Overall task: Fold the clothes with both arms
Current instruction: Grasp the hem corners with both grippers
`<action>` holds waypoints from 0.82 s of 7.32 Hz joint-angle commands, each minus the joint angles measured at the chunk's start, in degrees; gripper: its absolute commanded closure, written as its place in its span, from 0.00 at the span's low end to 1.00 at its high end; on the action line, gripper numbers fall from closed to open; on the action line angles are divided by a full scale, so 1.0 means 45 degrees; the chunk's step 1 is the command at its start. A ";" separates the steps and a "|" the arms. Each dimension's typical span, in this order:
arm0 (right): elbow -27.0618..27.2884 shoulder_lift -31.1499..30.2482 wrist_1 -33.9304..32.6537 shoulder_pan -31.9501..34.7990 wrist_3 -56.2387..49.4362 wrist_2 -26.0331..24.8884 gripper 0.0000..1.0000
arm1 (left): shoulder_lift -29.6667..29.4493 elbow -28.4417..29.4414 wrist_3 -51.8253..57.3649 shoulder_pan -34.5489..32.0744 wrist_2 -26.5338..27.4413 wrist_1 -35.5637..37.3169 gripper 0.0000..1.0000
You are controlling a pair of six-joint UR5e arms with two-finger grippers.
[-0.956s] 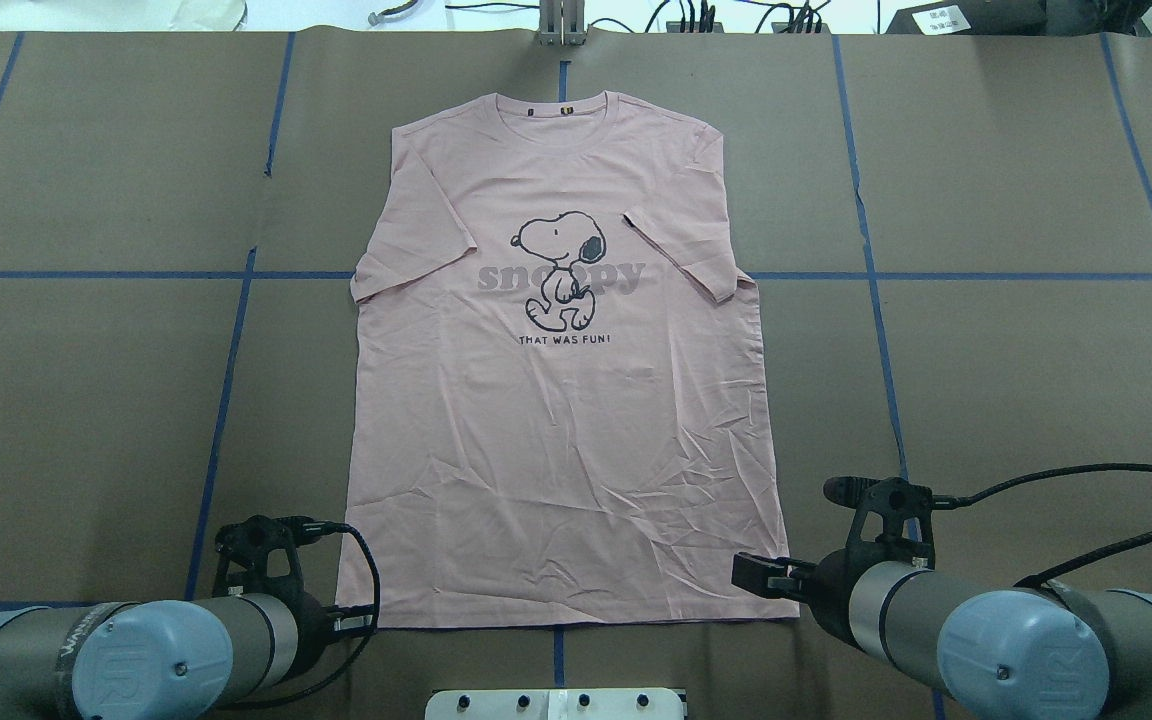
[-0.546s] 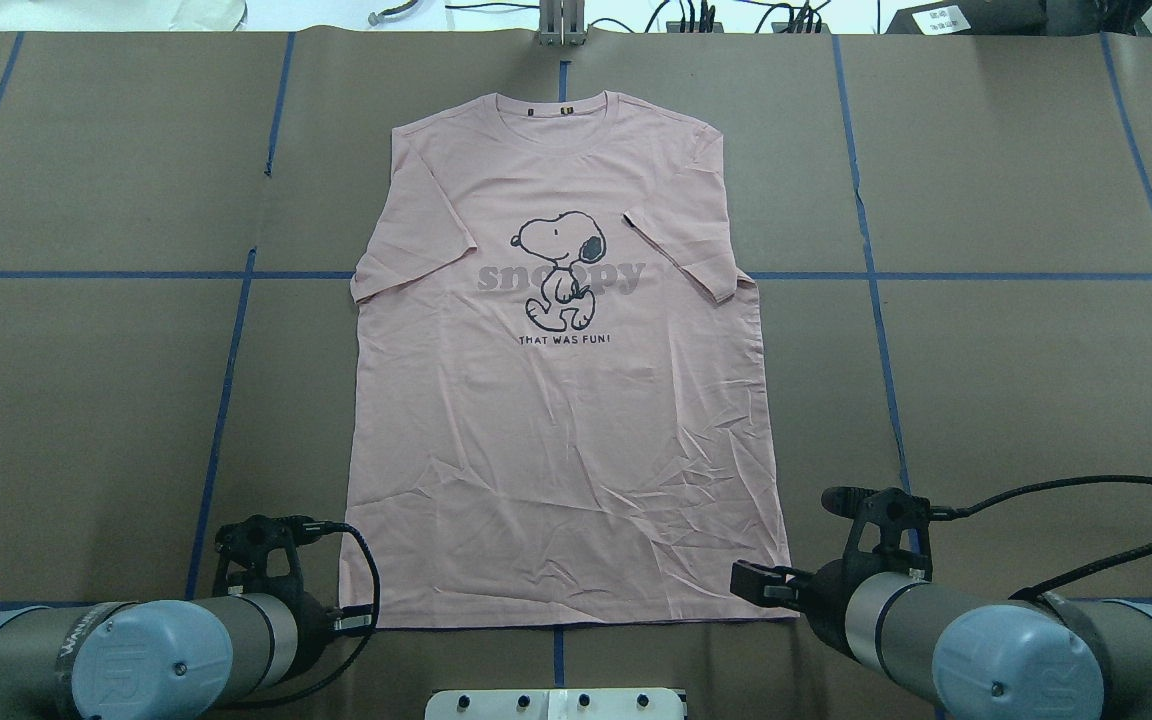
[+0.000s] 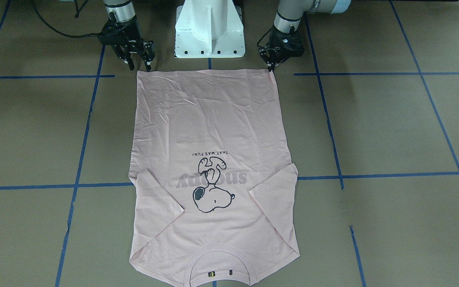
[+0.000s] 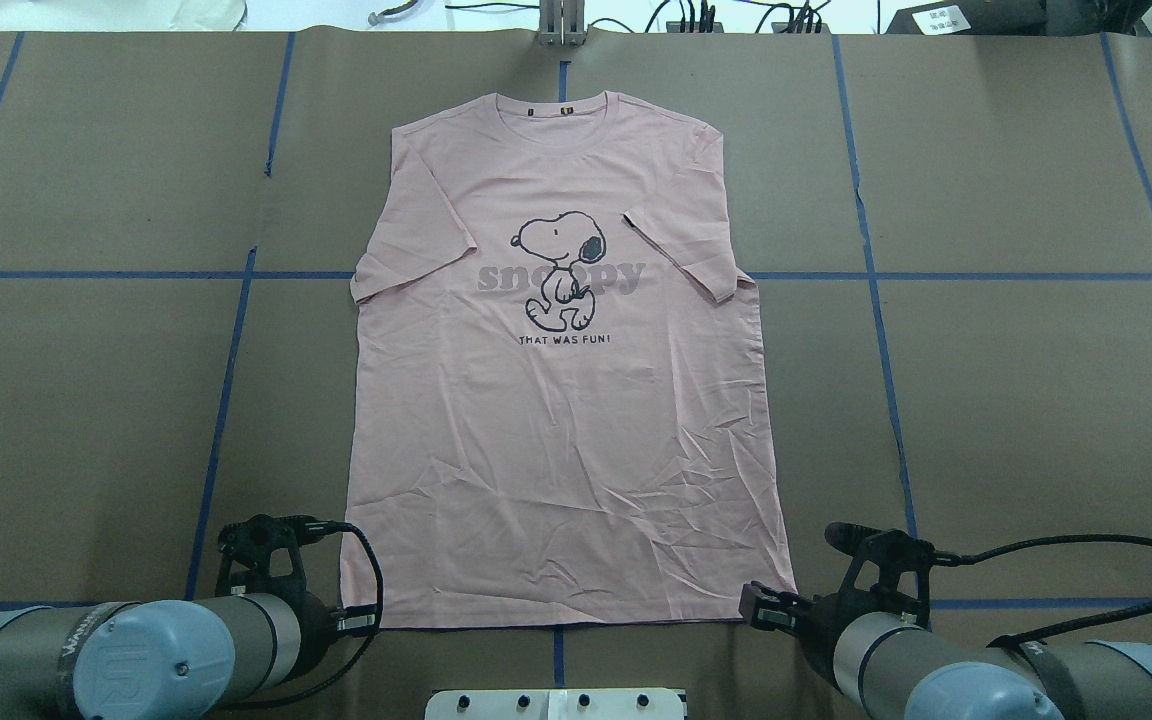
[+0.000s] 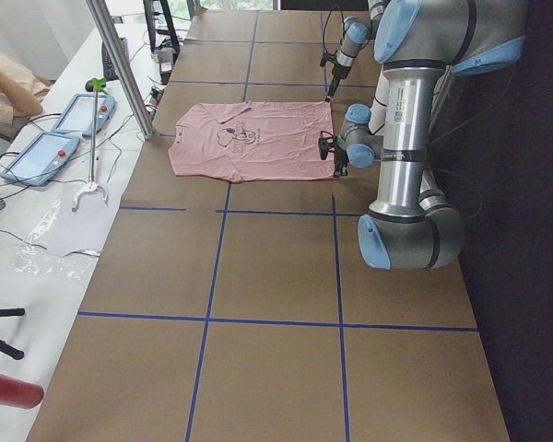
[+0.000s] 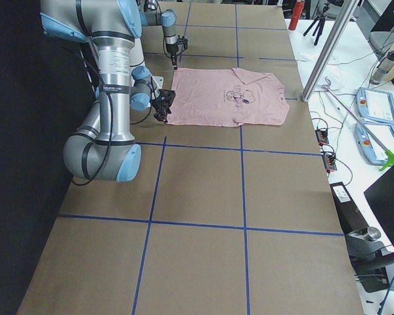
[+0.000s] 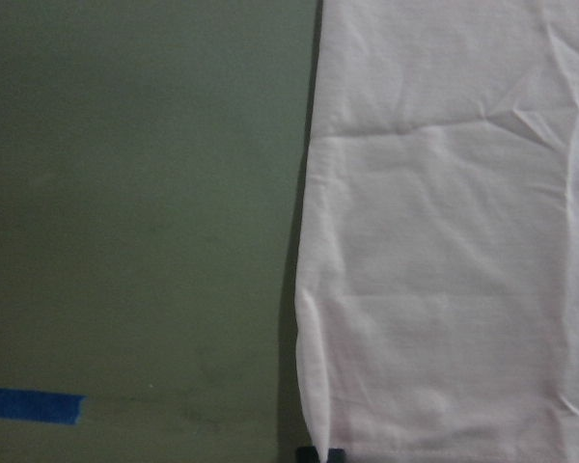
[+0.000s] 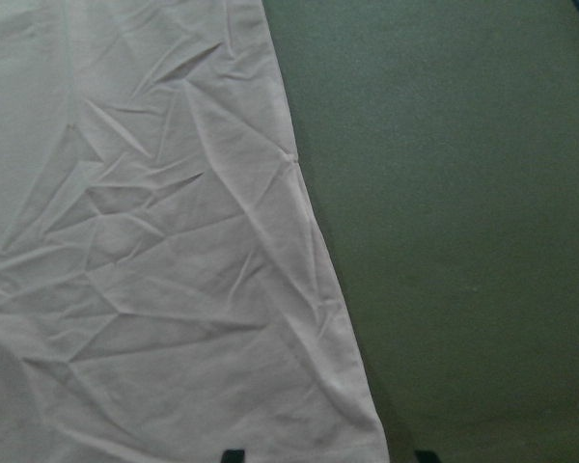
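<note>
Since the earlier overhead frames the right arm has drawn back toward the robot; left arm unchanged. The right gripper (image 4: pixel 762 606) now sits at the right corner of the hem (image 4: pixel 566 622). Its jaws are spread wide and hold nothing. In the right wrist view one fingertip is over cloth and the other over bare surface (image 4: pixel 1016 400), straddling the side edge just above the corner. The left gripper (image 3: pixel 272 67) is at the left hem corner, tips touching or all but touching the cloth. Its fingertips look close together, but I cannot tell whether they are closed on fabric. The shirt (image 4: pixel 566 450) lies flat and print up in the middle of the surface. Its hem is toward the robot, its collar (image 4: pixel 566 102) is on the far side, and its sleeves are angled down close along the body. The lower half is creased, more so on the right. Judgement on handling: thin knit, light, limp, no stiffness of its own. It will sag between two holds and trail where unsupported, and it should slide easily over the brown covering. The two hem corners look like the best holds, each pinched through both layers. A shallow pinch may take only the top layer and let the shirt open. Uneven lift would skew the fold.
</note>
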 commanded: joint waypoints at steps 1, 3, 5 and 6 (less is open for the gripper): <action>-0.0208 0.0008 -0.0345 -0.0381 0.0558 -0.0484 0.47 | 0.0005 -0.0004 0.0000 -0.0005 -0.0026 0.0000 1.00; -0.0443 0.0066 -0.0345 -0.0382 0.0558 -0.0526 0.47 | -0.0014 -0.0004 0.0000 0.0014 -0.0065 -0.0020 1.00; -0.0677 0.0125 -0.0345 -0.0402 0.0558 -0.0565 0.47 | -0.0014 -0.0023 0.0000 0.0014 -0.0065 -0.0020 1.00; -0.0659 0.0125 -0.0345 -0.0383 0.0558 -0.0565 0.53 | -0.0014 -0.0023 0.0000 0.0014 -0.0065 -0.0020 1.00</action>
